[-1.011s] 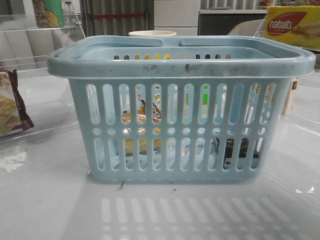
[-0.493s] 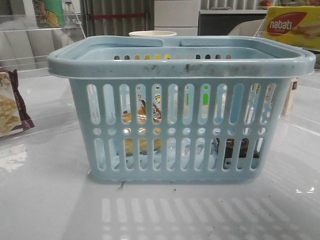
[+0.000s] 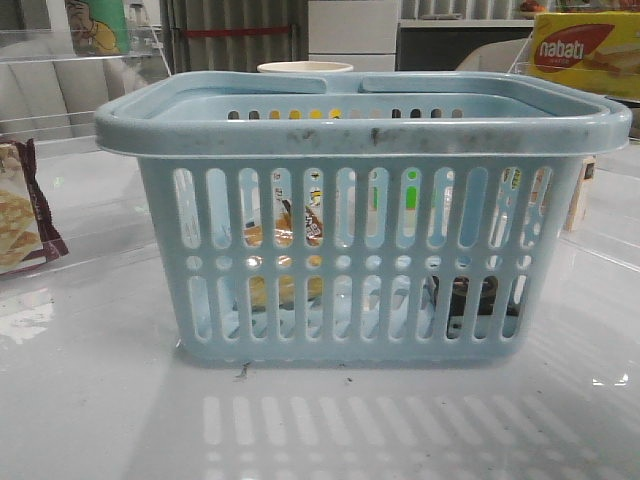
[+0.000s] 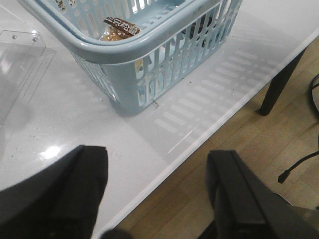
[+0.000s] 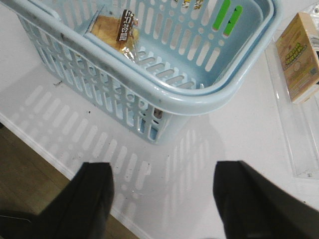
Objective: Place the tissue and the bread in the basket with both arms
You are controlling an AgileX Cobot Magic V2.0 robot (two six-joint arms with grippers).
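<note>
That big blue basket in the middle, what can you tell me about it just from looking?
The basket is light-blue plastic with slotted walls, rows of round holes and a thick, dark-smudged rim. Its two handles lie folded flat on the rim. It stands upright on the glossy white table, near the table's front edge. Inside lie the bread in its clear packet and, dimly seen through the slots, the dark tissue. Neither open tool touches it.

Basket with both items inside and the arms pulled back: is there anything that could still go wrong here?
Little, probably. The bread and tissue already lie inside the basket. It stands near the table edge, so a stray nudge might push it toward the drop. Both the left gripper and right gripper are open and empty near that edge; a careless retreat could clip it.
</note>
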